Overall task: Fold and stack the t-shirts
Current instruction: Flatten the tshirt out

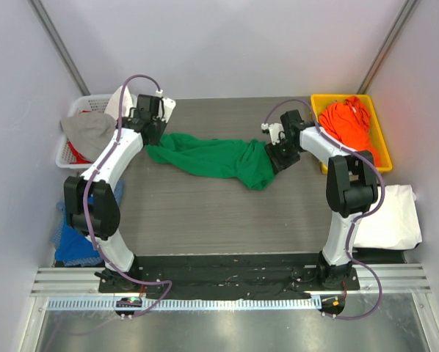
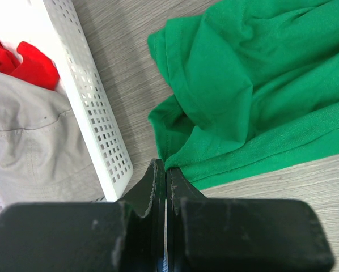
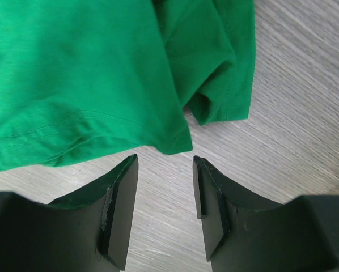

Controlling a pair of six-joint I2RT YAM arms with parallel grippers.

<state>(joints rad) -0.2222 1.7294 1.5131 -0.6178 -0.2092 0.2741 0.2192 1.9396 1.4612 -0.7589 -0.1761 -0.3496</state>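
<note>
White t-shirt [image 1: 390, 214] lies nearest, off the counter's [image 1: 205, 213] right edge. Mid-counter, the green t-shirt [image 1: 212, 158] sprawls crumpled between both hands. The left hand [image 2: 165, 170] is pinched shut on the cloth's end. The right hand [image 3: 165, 161] is half open, empty, just short of the hem. Farthest back, the orange t-shirt [image 1: 348, 121] fills a yellow bin [image 1: 329, 97].

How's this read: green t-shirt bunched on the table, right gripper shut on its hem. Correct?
Wrong on the grip. The green t-shirt is bunched on the table, but the right gripper is open, jaws apart just short of the hem, holding nothing. The right wrist view shows it.
</note>
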